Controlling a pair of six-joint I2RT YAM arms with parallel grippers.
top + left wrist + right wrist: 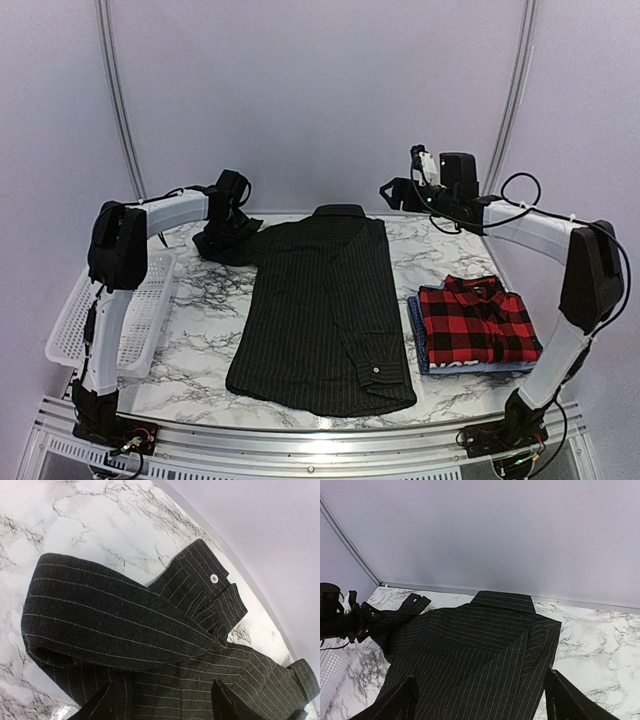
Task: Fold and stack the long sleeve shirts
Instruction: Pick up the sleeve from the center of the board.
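Marble table (200, 310) bears pinstriped shirt (320, 310), sleeve under left end effector (161, 685).

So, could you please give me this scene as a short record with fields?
black pinstriped shirt: spread flat at table centre, collar far, one sleeve folded across it
other sleeve: bunched at far left, under left gripper
red plaid shirt: folded, on top of the blue shirt, right side
basket: left edge
left gripper: open
right gripper: open, holding nothing
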